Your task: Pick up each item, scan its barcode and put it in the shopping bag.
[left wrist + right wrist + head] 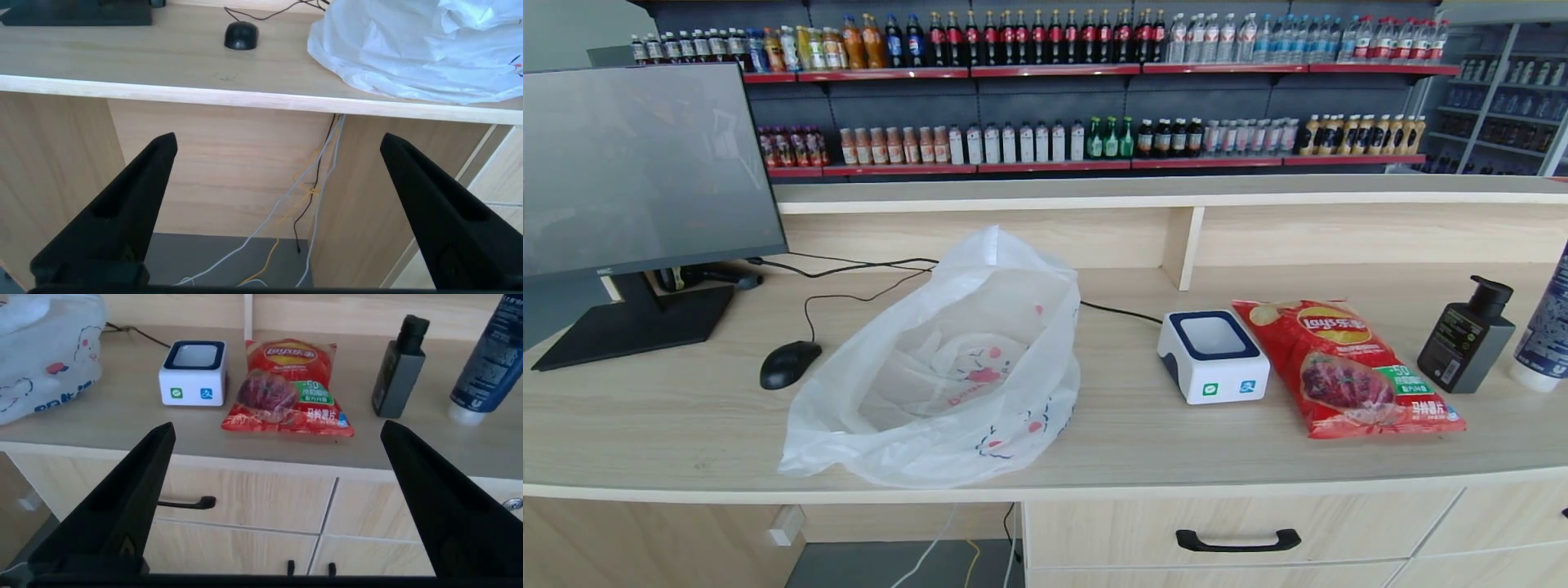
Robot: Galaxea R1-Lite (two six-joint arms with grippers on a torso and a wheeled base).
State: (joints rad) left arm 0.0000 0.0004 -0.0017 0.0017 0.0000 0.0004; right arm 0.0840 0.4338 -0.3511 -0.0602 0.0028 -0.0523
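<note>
Red chip bag (286, 388) faces the right tool (278, 433), mouse (241, 35) the left tool (278, 143); both wide open, empty.

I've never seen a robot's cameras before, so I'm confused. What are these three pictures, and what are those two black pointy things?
They come from a robot with two arms at a shop counter. The big picture is from a camera on its head, looking down. The other two are from cameras on its wrists. The black pointy shapes belong to the left pincer and the right pincer. Both are open and hold nothing. On the counter are a white shopping bag, a small scanner, a red crisp bag, a dark pump bottle, a mouse and a monitor.
</note>
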